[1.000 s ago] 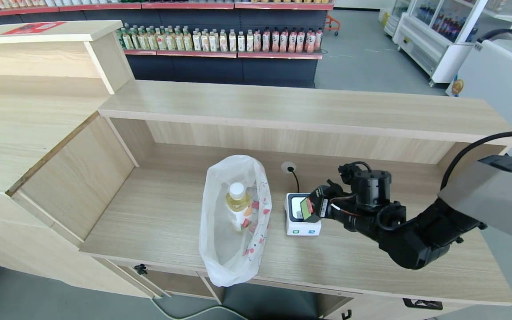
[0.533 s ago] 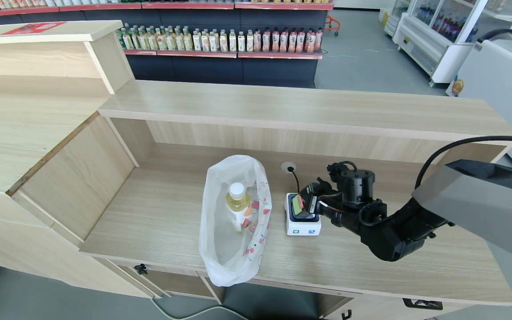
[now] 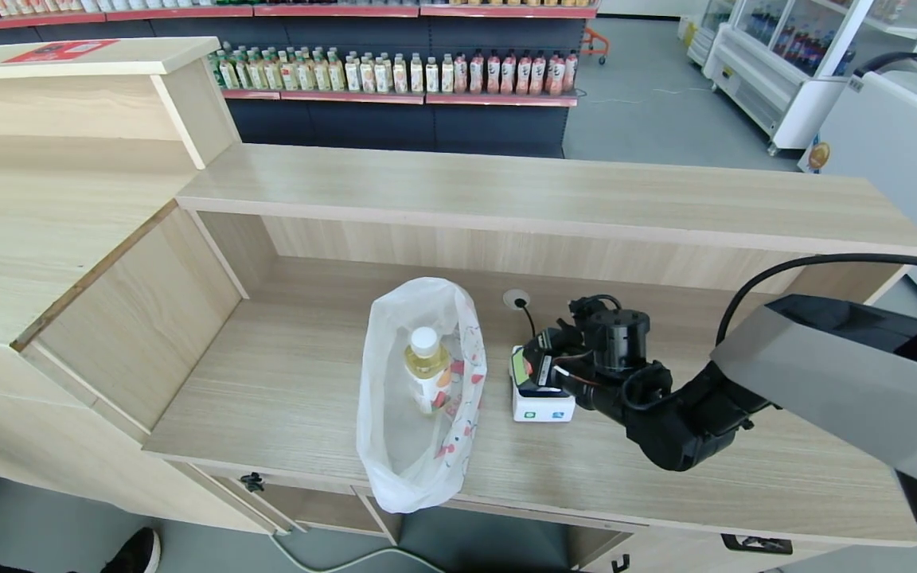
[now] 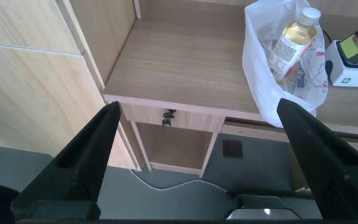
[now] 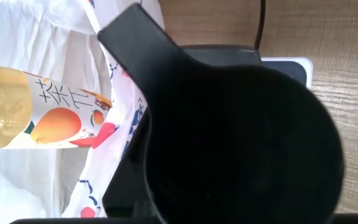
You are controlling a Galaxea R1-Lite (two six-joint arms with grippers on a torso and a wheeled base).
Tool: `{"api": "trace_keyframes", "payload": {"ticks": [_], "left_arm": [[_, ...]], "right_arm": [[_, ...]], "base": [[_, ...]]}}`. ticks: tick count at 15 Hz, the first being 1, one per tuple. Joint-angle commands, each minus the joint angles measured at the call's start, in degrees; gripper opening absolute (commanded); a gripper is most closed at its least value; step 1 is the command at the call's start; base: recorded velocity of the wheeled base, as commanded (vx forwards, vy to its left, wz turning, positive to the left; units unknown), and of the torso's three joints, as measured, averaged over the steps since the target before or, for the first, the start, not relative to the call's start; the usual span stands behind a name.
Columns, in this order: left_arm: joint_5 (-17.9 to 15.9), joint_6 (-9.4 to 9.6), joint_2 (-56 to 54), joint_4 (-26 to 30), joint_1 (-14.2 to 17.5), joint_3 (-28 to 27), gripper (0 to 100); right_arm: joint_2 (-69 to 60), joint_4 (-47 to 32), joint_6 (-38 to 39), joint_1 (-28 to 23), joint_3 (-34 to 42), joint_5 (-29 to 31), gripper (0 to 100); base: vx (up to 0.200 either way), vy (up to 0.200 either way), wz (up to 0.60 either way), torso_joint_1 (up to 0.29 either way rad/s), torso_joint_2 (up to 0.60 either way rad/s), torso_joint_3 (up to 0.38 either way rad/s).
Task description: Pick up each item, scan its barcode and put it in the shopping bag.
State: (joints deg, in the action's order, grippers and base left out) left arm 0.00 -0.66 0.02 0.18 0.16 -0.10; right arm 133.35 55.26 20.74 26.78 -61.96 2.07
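Over the last second we carry our right tool (image 3: 536, 368) leftward and a little down, so the small pack (image 3: 519, 368) it grips, which hung just to the right of the scanner (image 3: 542, 407), now sits right over the scanner's top, green face turned toward the shopping bag (image 3: 383, 446). We judge this to be the scanning pass itself: the pack is close above the reader, though we cannot tell whether its barcode faces down. Our right tool is clamped on the pack, and we cannot make out whether the pack touches the scanner. The bag stands open on the desk (image 3: 283, 390) just left of the scanner, with a bottle (image 3: 427, 370) already upright inside, so the drop is a short move away. Our left tool (image 4: 197, 106) hangs off the desk's front, fingers spread wide, holding nothing.
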Motion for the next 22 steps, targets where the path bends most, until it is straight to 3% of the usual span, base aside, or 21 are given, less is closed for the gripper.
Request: {"api": "trace_keyframes", "payload": {"ticks": [1,5,7,8,9,12,16,18,19,22], "left_arm": [[0.0,-0.04,-0.02,-0.01,0.02,0.01,100],[0.0,-0.04,-0.02,-0.01,0.02,0.01,100],[0.0,-0.04,-0.02,-0.01,0.02,0.01,100],[0.0,-0.04,-0.02,-0.01,0.02,0.01,100],[0.0,-0.04,-0.02,-0.01,0.02,0.01,100],[0.0,-0.13,-0.02,-0.09,0.02,0.01,100],[0.0,-0.13,-0.02,-0.09,0.02,0.01,100],[0.0,-0.22,-0.02,-0.09,0.02,0.01,100],[0.0,-0.22,-0.02,-0.09,0.02,0.01,100],[0.0,-0.04,-0.02,-0.01,0.02,0.01,100]], "right_arm": [[-1.17,0.29,0.8,0.02,-0.35,-0.05,0],[-7.05,-0.06,2.82,-0.33,2.81,0.3,0],[-10.75,-0.94,-0.08,-1.91,4.31,1.09,0],[-15.05,-1.12,-11.33,-5.07,7.65,3.73,0],[-17.51,-1.21,-15.29,-6.39,9.93,4.78,0],[-24.9,-2.26,-17.48,-6.39,16.26,4.96,0],[-30.43,-4.2,-17.13,-1.03,20.48,4.87,0],[-32.54,-4.28,-15.02,2.66,21.89,4.78,0],[-34.21,-5.6,-10.8,6.09,22.06,4.7,0],[-36.06,-13.07,-8.52,10.48,22.24,4.52,0]], "base": [[0.0,0.0,0.0,0.0,0.0,0.0],[0.0,0.0,0.0,0.0,0.0,0.0],[0.0,0.0,0.0,0.0,0.0,0.0],[0.0,0.0,0.0,0.0,0.0,0.0],[0.0,0.0,0.0,0.0,0.0,0.0],[0.0,0.0,0.0,0.0,0.0,0.0],[0.0,0.0,0.0,0.0,0.0,0.0],[0.0,0.2,0.0,0.005,0.01,0.0],[0.0,0.2,0.0,0.002,0.01,0.002],[0.0,0.2,0.0,-0.006,0.0,0.005]]}}
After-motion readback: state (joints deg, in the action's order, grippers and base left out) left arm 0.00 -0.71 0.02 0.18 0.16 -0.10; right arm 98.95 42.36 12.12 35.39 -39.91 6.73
